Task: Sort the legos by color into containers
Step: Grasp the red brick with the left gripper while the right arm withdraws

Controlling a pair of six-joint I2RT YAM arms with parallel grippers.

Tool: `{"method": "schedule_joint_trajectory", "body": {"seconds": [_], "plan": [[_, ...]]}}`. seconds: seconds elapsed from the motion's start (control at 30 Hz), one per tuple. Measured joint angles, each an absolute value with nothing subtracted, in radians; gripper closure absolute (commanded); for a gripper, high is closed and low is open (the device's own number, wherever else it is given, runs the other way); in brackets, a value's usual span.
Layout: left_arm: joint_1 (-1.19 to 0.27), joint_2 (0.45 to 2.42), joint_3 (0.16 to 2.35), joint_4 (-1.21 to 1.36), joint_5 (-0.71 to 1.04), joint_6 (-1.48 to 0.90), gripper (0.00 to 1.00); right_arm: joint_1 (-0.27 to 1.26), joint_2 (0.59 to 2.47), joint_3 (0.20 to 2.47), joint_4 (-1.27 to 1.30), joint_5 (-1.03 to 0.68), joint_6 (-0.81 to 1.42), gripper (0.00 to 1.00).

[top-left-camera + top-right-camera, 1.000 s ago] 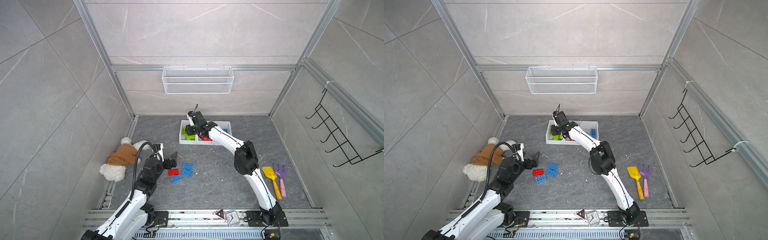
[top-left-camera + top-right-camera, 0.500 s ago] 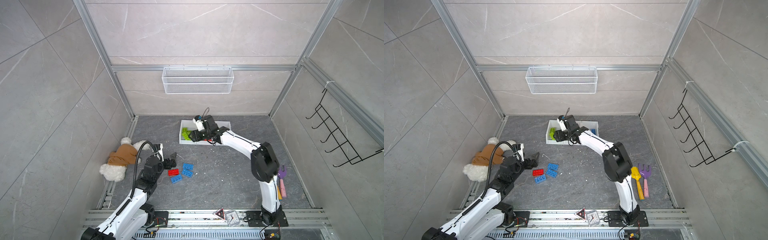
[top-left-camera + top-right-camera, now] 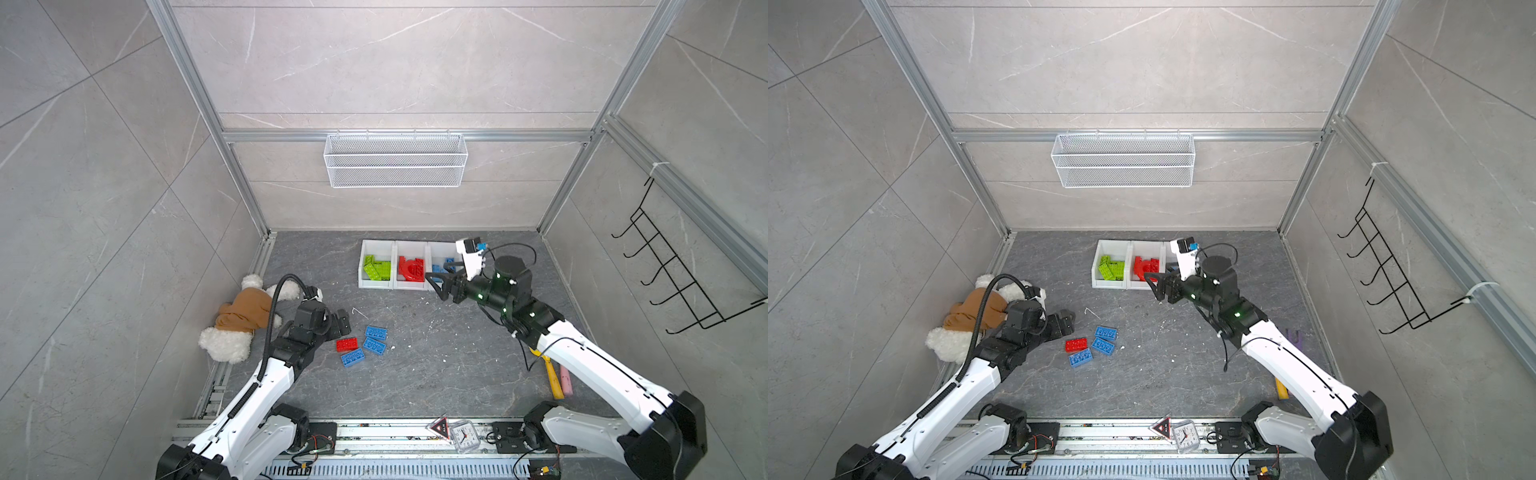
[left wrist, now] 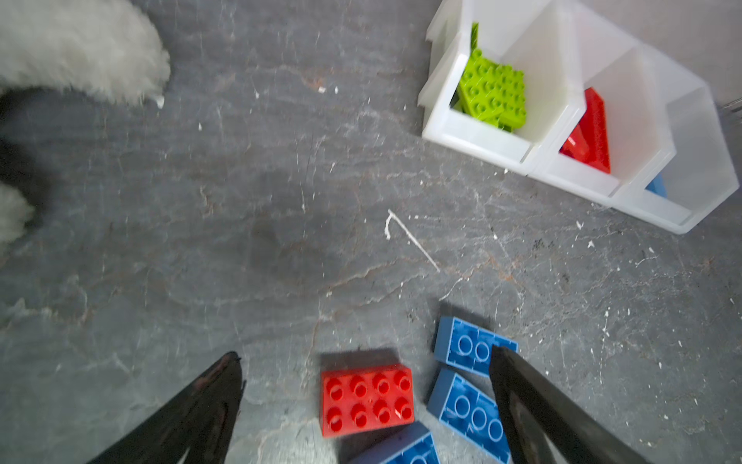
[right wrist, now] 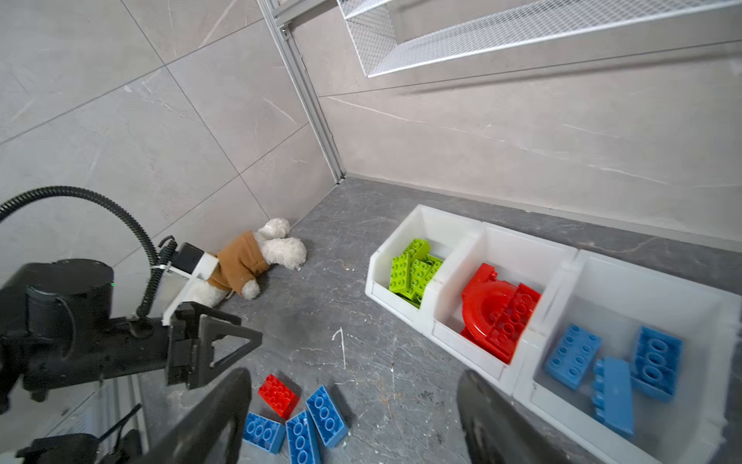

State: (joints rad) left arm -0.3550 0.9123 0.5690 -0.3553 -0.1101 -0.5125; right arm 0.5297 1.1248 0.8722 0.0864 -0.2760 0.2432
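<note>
Three joined white containers (image 3: 376, 284) stand at the back. They hold green legos (image 3: 377, 268), red legos (image 3: 411, 269) and blue legos (image 5: 610, 369). A red brick (image 3: 347, 344) and three blue bricks (image 3: 374, 345) lie loose on the floor. My left gripper (image 3: 338, 322) is open just left of them. In the left wrist view the left gripper (image 4: 364, 353) spans the red brick (image 4: 367, 399) without touching it. My right gripper (image 3: 436, 286) hangs open and empty in front of the containers. The right wrist view shows the right gripper (image 5: 354, 374) above bare floor.
A plush bear (image 3: 241, 316) lies by the left wall. A yellow shovel (image 3: 555, 384) and a pink rake lie half hidden under the right arm. A wire basket (image 3: 395, 160) hangs on the back wall, a black hook rack (image 3: 673, 274) on the right wall. A small clock (image 3: 463, 434) sits on the front rail.
My right gripper has drawn back from over the left containers to the front of the right one, and its jaws have opened wide. The left arm has hardly moved.
</note>
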Motion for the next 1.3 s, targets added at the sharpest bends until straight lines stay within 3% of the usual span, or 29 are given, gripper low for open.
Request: {"method": "schedule_joint_trajectory", "body": {"seconds": [0.27,0.73,1.3], "plan": [[-0.426,0.976,0.57,-0.472,-0.102,-0.579,0.04,0.53,0.953,0.522,0.264,-0.079,0.205,0.12],[-0.49,1.24,0.643,-0.467,-0.103,-0.601,0.13,0.53,0.966,0.463,0.441,-0.107,0.244,0.1],[-0.55,1.396,0.677,-0.447,-0.181,-0.595,0.23,0.53,0.944,0.451,0.459,-0.148,0.277,0.1]]}}
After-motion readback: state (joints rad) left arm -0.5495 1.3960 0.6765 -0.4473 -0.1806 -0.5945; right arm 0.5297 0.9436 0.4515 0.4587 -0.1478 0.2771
